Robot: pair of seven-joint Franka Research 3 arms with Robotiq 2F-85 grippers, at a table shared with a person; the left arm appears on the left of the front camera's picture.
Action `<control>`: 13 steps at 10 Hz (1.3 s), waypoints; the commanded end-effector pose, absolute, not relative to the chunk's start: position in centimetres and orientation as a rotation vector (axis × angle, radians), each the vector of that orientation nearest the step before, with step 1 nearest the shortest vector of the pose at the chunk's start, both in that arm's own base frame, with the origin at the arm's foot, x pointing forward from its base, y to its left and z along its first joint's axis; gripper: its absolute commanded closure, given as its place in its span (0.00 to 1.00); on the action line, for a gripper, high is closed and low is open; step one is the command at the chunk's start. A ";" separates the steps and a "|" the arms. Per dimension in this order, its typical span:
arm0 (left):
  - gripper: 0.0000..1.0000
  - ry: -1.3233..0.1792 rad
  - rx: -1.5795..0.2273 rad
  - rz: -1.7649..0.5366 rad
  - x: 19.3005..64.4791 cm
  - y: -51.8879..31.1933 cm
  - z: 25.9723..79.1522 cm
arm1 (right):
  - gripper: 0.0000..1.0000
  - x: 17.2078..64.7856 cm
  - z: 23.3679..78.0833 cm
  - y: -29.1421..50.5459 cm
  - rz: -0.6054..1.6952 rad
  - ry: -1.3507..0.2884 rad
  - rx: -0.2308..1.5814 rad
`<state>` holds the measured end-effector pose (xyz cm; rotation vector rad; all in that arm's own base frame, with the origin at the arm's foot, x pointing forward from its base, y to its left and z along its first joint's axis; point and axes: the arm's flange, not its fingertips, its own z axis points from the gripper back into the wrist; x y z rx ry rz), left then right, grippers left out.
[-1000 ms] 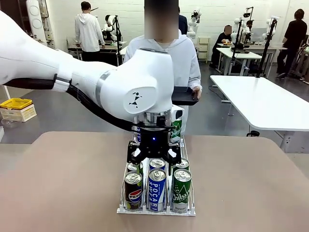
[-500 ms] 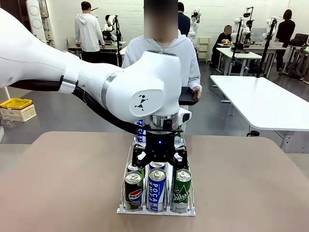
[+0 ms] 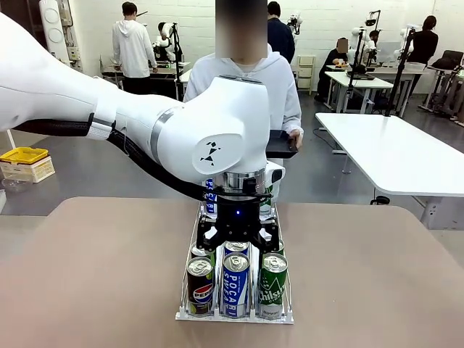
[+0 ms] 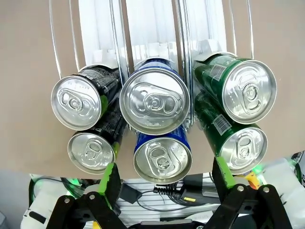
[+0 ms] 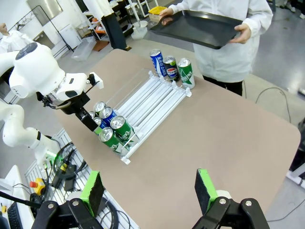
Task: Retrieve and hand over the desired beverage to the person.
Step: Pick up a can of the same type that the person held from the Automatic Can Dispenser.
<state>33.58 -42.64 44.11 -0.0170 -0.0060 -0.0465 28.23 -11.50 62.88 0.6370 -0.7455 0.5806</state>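
Observation:
A white wire rack (image 3: pixel 190 255) on the table holds cans in three lanes: black Pepsi (image 3: pixel 200 286), blue Pocari (image 3: pixel 235 284), green Chilsung (image 3: pixel 272 285). My left gripper (image 3: pixel 235 233) hangs open just over the middle lane, behind the front row. In the left wrist view its green-padded fingers (image 4: pixel 112 179) stand either side of the blue cans (image 4: pixel 154 100), touching nothing. The person (image 3: pixel 279 83) stands at the far side holding a black tray (image 5: pixel 200 28). My right gripper (image 5: pixel 148 191) is open and empty, high above the table.
Three more cans (image 5: pixel 170 67) stand at the rack's far end near the person. The brown table (image 3: pixel 377 275) is bare on both sides of the rack. A white table (image 3: pixel 399 156) stands at the right, and a yellow box (image 3: pixel 25 163) at the left.
My left gripper has shifted slightly right, still open. The cans and the person's tray have not moved.

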 end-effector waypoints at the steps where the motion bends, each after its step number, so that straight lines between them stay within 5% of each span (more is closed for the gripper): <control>1: 0.00 -0.020 0.008 -0.073 33.4 -42.2 44.2 | 0.00 28.4 62.9 -11.5 0.597 -0.765 0.667; 13: 0.00 0.067 -0.009 -0.074 34.3 -41.6 43.1 | 0.00 28.4 62.9 -11.5 0.597 -0.765 0.667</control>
